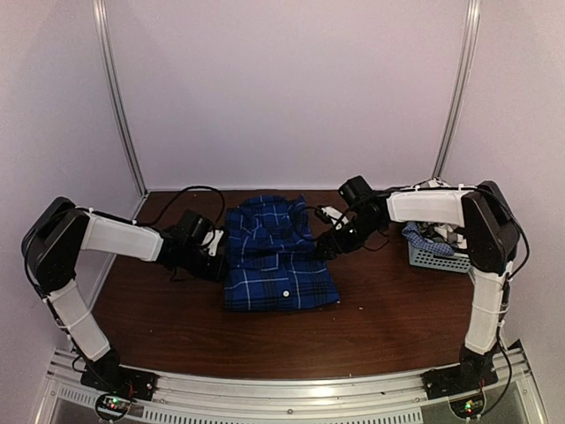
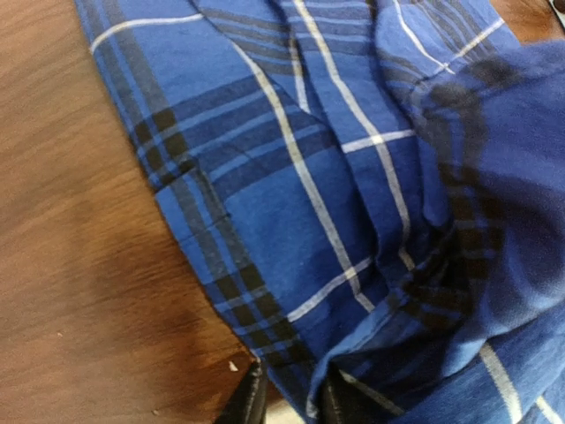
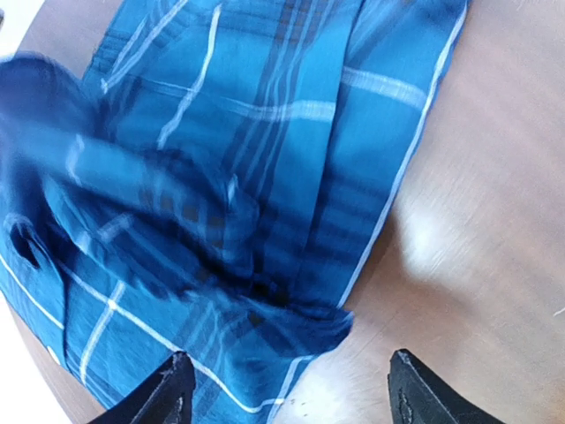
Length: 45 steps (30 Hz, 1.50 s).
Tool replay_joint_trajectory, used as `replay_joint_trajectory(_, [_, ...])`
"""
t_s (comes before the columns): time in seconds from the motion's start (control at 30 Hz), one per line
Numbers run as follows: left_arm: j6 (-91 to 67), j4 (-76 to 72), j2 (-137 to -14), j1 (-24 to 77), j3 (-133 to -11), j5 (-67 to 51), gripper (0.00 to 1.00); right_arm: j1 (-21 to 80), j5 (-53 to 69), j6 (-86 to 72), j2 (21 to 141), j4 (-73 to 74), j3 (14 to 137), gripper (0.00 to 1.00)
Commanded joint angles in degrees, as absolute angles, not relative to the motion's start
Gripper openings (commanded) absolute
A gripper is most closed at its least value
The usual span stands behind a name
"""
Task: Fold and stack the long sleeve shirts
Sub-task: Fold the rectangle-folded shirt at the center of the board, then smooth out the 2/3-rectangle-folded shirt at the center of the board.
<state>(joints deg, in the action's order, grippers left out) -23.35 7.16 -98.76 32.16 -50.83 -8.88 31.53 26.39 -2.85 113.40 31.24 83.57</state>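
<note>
Blue plaid shirt is lying folded mid-table. L gripper is sitting at its 9 o'clock edge, fingers barely apart w/ cloth between; can't tell if gripping. R gripper, at 2 o'clock, is hanging wide apart, grasping nothing.

A robot lab booth: bare pale walls, metal posts, arms bolted to a rail.
</note>
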Motion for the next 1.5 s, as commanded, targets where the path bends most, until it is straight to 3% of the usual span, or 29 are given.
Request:
replay_joint_trajectory(0.0, [-25.3,2.3,-95.1,31.2,-49.3,-7.0,0.33,31.7,31.0,-8.1,110.0,18.7,75.9,0.76])
replay_joint_trajectory(0.17, [-27.8,-1.9,-90.2,30.7,-47.6,-5.3,0.57,31.7,32.6,-11.2,111.3,12.6,72.1,0.75])
replay_joint_trajectory(0.33, [-30.9,-7.4,-84.7,30.2,-42.6,-8.3,0.77,32.1,35.7,-12.9,112.0,7.5,70.3,0.67])
replay_joint_trajectory(0.57, [-34.5,-13.9,-82.0,30.1,-35.9,-18.2,0.91,32.4,36.7,-12.9,112.5,6.6,70.5,0.51])
replay_joint_trajectory(0.77, [-37.5,-20.3,-83.3,30.1,-30.3,-23.0,0.98,32.5,37.2,-13.2,113.1,6.1,70.6,0.46])
replay_joint_trajectory(0.83, [-38.1,-22.8,-84.7,30.1,-29.6,-25.0,0.95,32.6,37.2,-13.3,113.1,6.0,70.5,0.45])
replay_joint_trajectory(1.13, [-41.1,-33.1,-93.2,30.1,-30.9,-32.8,0.56,32.7,37.1,-13.1,112.6,6.3,70.2,0.34])
replay_joint_trajectory(1.37, [-40.6,-34.9,-92.5,30.1,-32.3,-32.1,0.24,32.7,37.2,-12.3,112.0,7.1,70.3,0.05])
replay_joint_trajectory(1.47, [-39.5,-34.5,-90.3,30.1,-32.3,-31.1,0.11,32.6,37.0,-11.9,111.6,8.4,71.6,0.0])
